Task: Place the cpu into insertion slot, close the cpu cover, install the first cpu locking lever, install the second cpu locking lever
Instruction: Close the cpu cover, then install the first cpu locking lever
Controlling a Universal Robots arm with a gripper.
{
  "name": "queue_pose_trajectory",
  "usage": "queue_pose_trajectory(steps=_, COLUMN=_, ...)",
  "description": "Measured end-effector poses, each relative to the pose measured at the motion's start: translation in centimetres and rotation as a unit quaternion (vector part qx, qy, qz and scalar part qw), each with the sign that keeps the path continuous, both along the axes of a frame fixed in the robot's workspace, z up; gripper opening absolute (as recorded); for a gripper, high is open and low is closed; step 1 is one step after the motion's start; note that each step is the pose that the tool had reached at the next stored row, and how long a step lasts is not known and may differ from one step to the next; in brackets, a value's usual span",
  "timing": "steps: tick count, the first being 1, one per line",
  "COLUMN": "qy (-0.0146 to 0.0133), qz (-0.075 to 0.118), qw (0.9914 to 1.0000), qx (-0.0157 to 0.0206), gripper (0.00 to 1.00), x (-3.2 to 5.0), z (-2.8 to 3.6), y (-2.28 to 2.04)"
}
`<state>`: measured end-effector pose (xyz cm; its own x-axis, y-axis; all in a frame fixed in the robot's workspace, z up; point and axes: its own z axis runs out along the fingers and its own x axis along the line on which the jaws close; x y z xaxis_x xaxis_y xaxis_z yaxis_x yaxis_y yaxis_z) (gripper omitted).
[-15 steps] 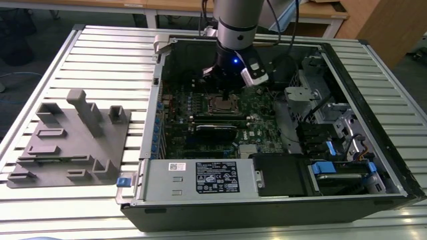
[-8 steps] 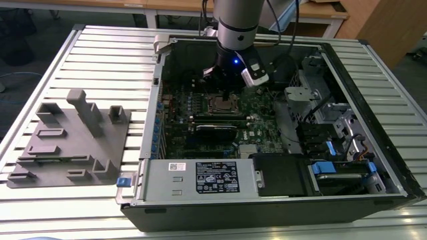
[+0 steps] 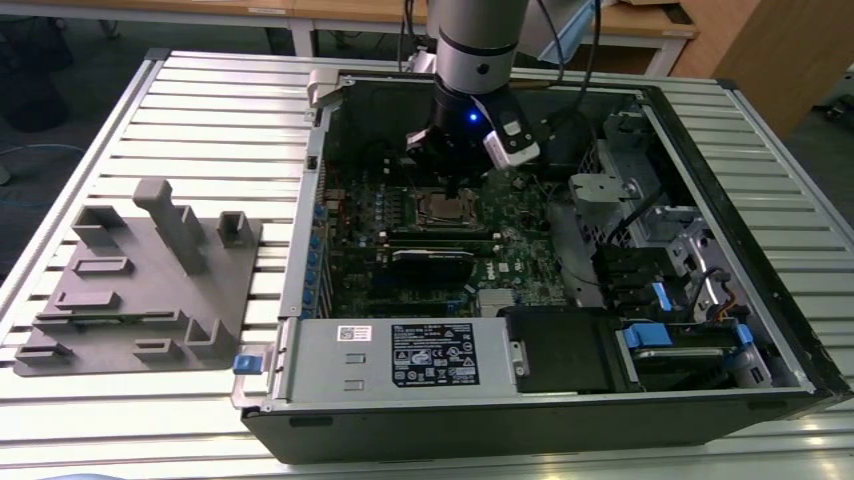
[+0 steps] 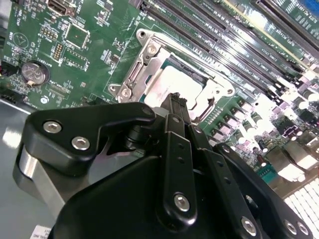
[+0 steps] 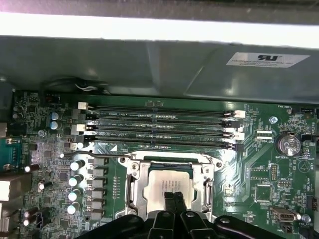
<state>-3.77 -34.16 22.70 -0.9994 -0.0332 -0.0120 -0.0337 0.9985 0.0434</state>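
Observation:
The cpu lies flat in the insertion slot on the green motherboard, its silver-grey top showing. The cpu cover, a silvery frame, lies down around it. A thin metal lever runs along the socket's side toward the memory slots. My gripper hangs just over the chip's middle, black fingers pressed together and holding nothing. In the second wrist view the gripper tip points at the cpu inside the cover. The exterior view has the gripper inside the open case above the socket.
Long black memory slots and the case wall lie beyond the socket. Capacitors and a coin battery flank it. A grey fixture block sits on the slatted table; power supply and drive cage crowd the case.

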Motion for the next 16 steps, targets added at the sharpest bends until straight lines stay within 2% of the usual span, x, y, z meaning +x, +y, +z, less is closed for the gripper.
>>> queue_pose_trajectory(steps=2, qy=-0.0001, qz=0.0, qw=1.0, qx=0.0001, gripper=0.11, x=0.0, z=0.0, y=0.0)
queue_pose_trajectory(steps=4, qy=0.0, qz=0.0, qw=1.0, qx=0.0, gripper=0.11, x=0.0, z=0.49, y=0.0)
queue_pose_trajectory(steps=16, qy=0.0, qz=0.0, qw=1.0, qx=0.0, gripper=0.11, x=0.0, z=0.6, y=0.0)
